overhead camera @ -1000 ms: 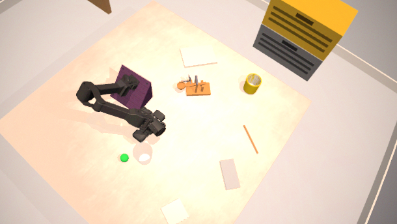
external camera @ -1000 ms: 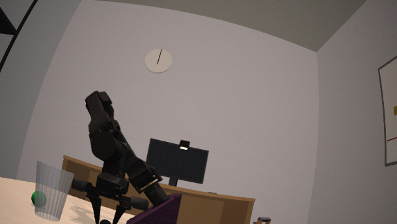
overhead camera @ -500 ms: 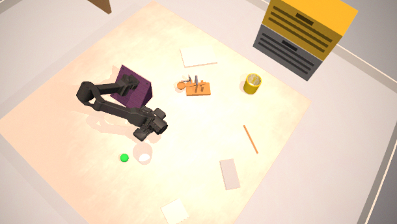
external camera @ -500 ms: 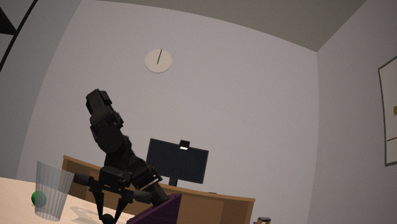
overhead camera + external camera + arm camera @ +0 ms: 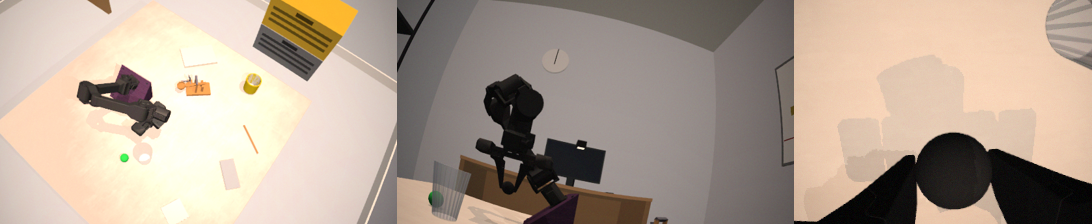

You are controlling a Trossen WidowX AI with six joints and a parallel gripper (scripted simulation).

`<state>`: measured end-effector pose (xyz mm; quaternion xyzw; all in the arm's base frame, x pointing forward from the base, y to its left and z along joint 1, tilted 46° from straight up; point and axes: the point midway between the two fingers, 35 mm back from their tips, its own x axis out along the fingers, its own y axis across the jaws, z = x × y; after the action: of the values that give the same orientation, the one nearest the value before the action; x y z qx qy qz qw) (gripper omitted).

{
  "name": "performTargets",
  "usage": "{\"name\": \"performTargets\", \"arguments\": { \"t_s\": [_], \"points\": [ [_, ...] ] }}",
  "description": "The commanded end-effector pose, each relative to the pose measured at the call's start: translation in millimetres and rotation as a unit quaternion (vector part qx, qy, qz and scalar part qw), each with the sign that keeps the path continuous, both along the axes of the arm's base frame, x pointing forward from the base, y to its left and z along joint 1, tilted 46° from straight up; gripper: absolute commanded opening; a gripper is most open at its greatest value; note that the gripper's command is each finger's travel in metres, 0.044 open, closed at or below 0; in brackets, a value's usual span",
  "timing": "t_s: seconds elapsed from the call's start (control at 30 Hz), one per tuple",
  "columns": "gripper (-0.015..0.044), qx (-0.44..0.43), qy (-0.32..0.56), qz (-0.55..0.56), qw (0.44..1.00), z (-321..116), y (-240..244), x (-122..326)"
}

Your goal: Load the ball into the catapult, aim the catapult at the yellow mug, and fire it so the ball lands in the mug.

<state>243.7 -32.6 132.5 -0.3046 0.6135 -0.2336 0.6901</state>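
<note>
A black ball (image 5: pixel 508 187) (image 5: pixel 953 170) is pinched between the fingertips of my gripper (image 5: pixel 508 186) (image 5: pixel 951 162), which is shut on it and holds it above the table. In the top view the arm hides the ball and fingertips. The orange catapult (image 5: pixel 198 89) stands beyond the arm, its round cup at its left end, its base pointing right. The yellow mug (image 5: pixel 251 84) stands upright to the right of the catapult.
A green ball (image 5: pixel 124 157) (image 5: pixel 435 198) lies beside a clear ribbed cup (image 5: pixel 143 154) (image 5: pixel 450 192) (image 5: pixel 1075 30). A purple block (image 5: pixel 148 92) (image 5: pixel 563 210) supports the arm's base. Also there are an orange stick (image 5: pixel 250 139), a grey slab (image 5: pixel 230 174) and white sheets (image 5: pixel 198 56) (image 5: pixel 175 211).
</note>
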Motion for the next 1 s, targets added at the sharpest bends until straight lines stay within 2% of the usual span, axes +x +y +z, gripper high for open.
{"name": "performTargets", "arguments": {
  "t_s": [0.0, 0.3, 0.97],
  "points": [
    [0.0000, -0.002, -0.004, -0.003, 1.000, 18, 13, -6],
    [0.0000, 0.001, 0.005, 0.002, 1.000, 15, 22, -4],
    [0.0000, 0.017, 0.101, 0.043, 0.994, -47, 93, 13]
  ]
}}
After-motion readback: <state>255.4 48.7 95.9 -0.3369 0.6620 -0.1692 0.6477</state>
